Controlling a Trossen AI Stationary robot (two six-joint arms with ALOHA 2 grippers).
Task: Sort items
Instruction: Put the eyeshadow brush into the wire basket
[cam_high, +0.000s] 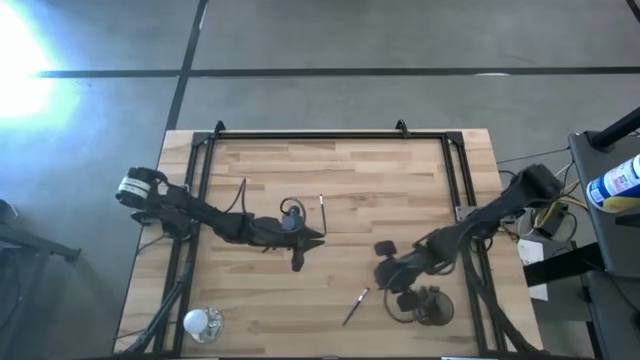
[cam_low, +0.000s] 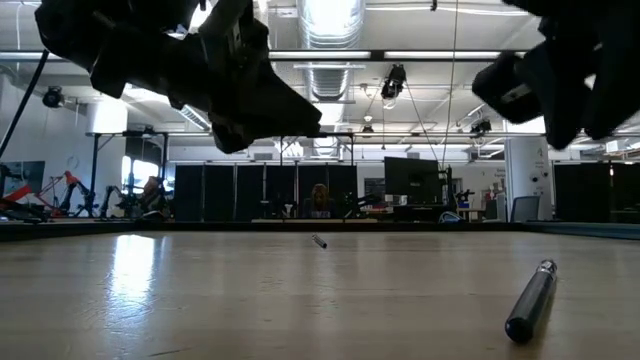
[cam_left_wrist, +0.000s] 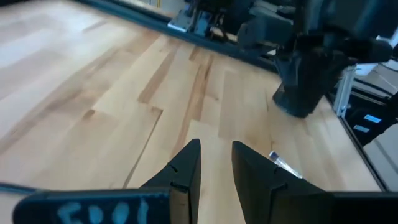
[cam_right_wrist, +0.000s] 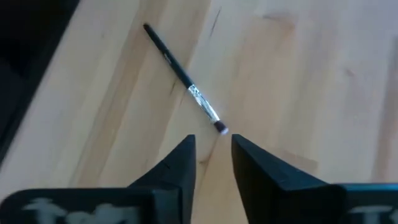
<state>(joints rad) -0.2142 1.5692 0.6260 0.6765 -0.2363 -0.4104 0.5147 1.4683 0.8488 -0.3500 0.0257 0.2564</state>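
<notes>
Two slim sticks lie flat on the wooden table. One stick (cam_high: 321, 213) lies beyond my left gripper, small in the low view (cam_low: 318, 241). The other stick (cam_high: 355, 307) lies toward the near edge, large in the low view (cam_low: 530, 300). My left gripper (cam_high: 312, 238) hovers mid-table, open by a narrow gap (cam_left_wrist: 216, 168), empty; a stick's shiny end (cam_left_wrist: 283, 163) shows beside its finger. My right gripper (cam_high: 385, 268) hovers right of centre, open (cam_right_wrist: 213, 155), just short of the tip of a dark-handled brush stick (cam_right_wrist: 186, 81) with a silver ferrule.
A dark round cup (cam_high: 430, 306) stands under the right arm near the table's near right corner. A shiny silver cup (cam_high: 200, 322) stands at the near left corner. A black frame (cam_high: 330, 136) runs along the table's far and side edges. Bare wood lies between the arms.
</notes>
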